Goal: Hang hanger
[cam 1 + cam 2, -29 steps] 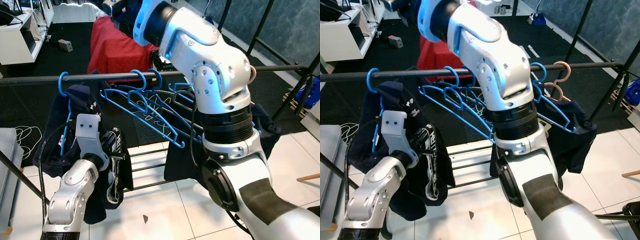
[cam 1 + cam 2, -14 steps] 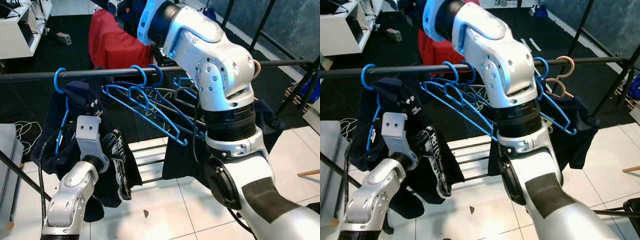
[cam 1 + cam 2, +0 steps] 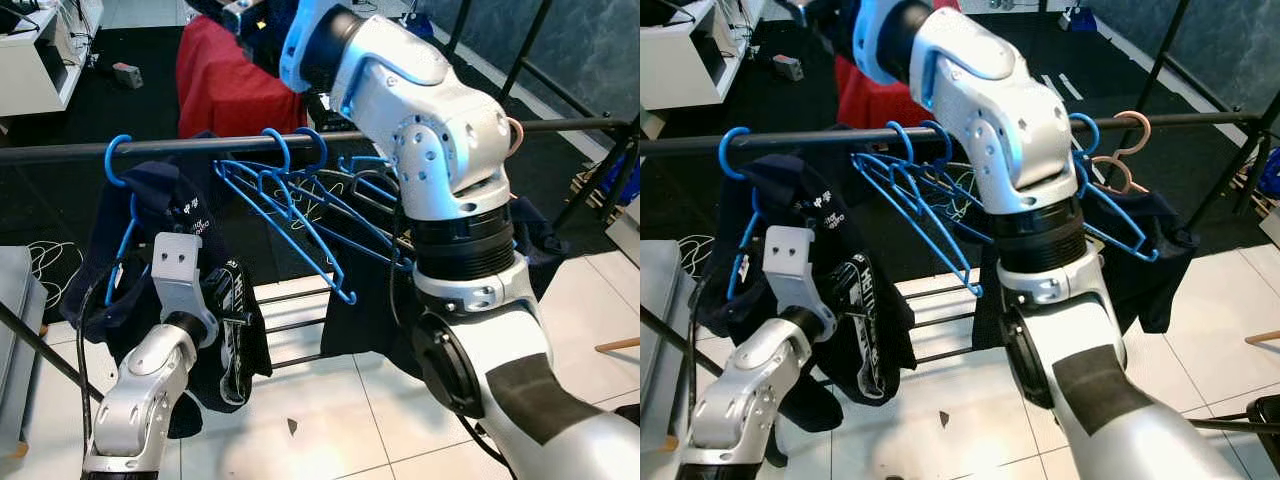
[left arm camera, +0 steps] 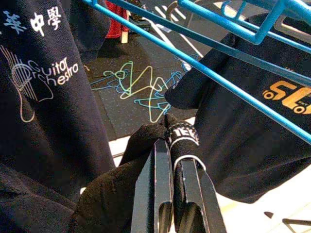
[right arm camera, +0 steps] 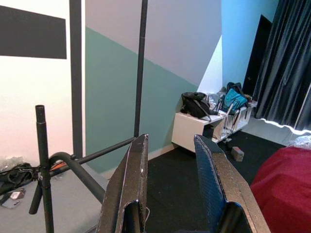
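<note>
The left gripper point(image 4: 167, 160), low in the frame, pinches a dark shirt point(image 4: 43, 97); the right gripper point(image 5: 170, 179), raised past the rail point(image 3: 200, 148), is spread.

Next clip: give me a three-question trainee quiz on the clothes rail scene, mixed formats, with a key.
1. True or false: the left gripper has its jaws shut on a dark garment with a white-lettered band.
2. Multiple choice: the bare blue plastic hangers hang from
A. the black horizontal rail
B. the red cloth-covered object
C. the white tiled floor
3. Fill in: the right gripper, raised beyond the rail, has its jaws ____.

Key: 1 true; 2 A; 3 open.
</note>
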You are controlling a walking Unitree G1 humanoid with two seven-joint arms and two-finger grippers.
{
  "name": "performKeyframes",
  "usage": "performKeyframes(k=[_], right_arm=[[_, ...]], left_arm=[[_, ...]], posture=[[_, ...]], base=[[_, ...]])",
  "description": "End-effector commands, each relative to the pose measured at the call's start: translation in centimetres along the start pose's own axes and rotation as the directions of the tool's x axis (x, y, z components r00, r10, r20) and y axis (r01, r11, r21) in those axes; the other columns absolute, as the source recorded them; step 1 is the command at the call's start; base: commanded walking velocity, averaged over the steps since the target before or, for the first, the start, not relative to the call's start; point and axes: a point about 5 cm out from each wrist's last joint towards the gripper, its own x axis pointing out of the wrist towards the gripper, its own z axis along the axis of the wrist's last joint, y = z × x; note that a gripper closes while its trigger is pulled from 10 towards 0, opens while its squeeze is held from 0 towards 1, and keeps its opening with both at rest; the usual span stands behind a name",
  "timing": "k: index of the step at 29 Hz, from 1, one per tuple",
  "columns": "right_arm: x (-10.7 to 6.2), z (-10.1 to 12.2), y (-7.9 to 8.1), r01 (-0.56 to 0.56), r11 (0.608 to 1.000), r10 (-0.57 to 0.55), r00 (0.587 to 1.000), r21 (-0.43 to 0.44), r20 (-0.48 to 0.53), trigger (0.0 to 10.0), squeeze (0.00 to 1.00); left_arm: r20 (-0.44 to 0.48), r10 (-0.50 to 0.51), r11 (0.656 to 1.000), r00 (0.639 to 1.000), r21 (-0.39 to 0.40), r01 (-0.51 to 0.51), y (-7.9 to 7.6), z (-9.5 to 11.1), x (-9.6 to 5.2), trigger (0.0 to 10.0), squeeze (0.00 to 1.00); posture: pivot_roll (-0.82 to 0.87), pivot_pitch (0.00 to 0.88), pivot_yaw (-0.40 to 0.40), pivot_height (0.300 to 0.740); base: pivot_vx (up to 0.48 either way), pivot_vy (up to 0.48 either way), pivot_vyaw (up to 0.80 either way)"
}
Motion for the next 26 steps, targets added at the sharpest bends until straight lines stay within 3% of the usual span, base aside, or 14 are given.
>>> performKeyframes(k=[1,7,10,16,17,22,26], right_arm=[[0.4,0.8,0.4,-0.022,0.999,0.023,0.999,-0.024,0.027,10.0,0.0],[-0.2,0.7,0.3,-0.023,1.0,0.023,0.999,0.002,0.037,10.0,0.0],[0.2,0.3,0.4,-0.021,0.999,0.022,1.0,-0.033,0.012,10.0,0.0],[0.1,1.9,0.2,-0.019,1.0,0.02,0.997,-0.02,0.073,10.0,0.0],[-0.1,1.7,0.3,-0.026,1.0,0.025,0.997,0.005,0.074,10.0,0.0],[0.3,0.5,0.4,-0.016,0.999,0.017,0.999,-0.04,0.027,10.0,0.0],[0.3,2.2,0.2,-0.011,1.0,0.012,0.996,-0.013,0.093,10.0,0.0]], left_arm=[[-0.012,-0.011,1.0,1.0,0.004,0.011,-0.2,-0.2,-0.2,10.0,0.0],[-0.016,-0.017,1.0,1.0,0.009,0.017,-0.2,-0.2,-0.3,10.0,0.0],[-0.015,-0.017,1.0,1.0,0.009,0.018,-0.3,-0.2,-0.2,10.0,0.0],[-0.016,-0.018,1.0,1.0,0.008,0.018,-0.3,-0.2,-0.3,10.0,0.0],[-0.017,-0.019,1.0,1.0,0.009,0.019,-0.2,-0.3,-0.4,10.0,0.0],[-0.019,-0.023,1.0,1.0,0.013,0.024,-0.2,-0.2,-0.3,10.0,0.0],[-0.017,-0.024,1.0,1.0,0.014,0.024,-0.2,-0.1,-0.3,10.0,0.0]], posture=[[0.05,0.155,-0.028,0.74],[0.05,0.154,-0.028,0.74],[0.04,0.149,-0.031,0.74],[0.05,0.153,-0.025,0.74],[0.05,0.151,-0.023,0.74],[0.05,0.15,-0.025,0.74],[0.05,0.152,-0.02,0.74]], base=[[0.0,0.0,0.0],[0.0,0.0,0.0],[0.0,0.0,0.0],[0.0,0.0,0.0],[0.0,0.0,0.0],[0.0,0.0,0.0],[0.0,0.0,0.0]])
